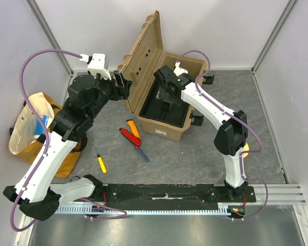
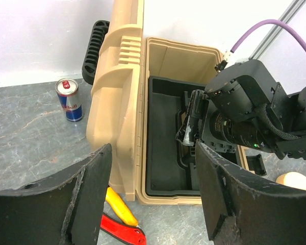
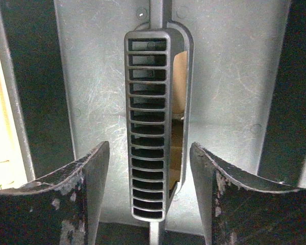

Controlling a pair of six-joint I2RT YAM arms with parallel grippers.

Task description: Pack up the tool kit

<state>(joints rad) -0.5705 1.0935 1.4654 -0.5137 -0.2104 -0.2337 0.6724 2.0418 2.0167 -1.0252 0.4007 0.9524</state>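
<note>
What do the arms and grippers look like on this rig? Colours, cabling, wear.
The left arm and right arm have white links and bulky black joints. A purple cable loops along each. Gripper fingers are black, broad, curved, with scuffed edges.

A robotics lab test cell: plain white panels on aluminium posts wall in a grey marbled desk beyond the fingers. Behind them, two white arms are bolted to a black base plate, trailing purple cables.
</note>
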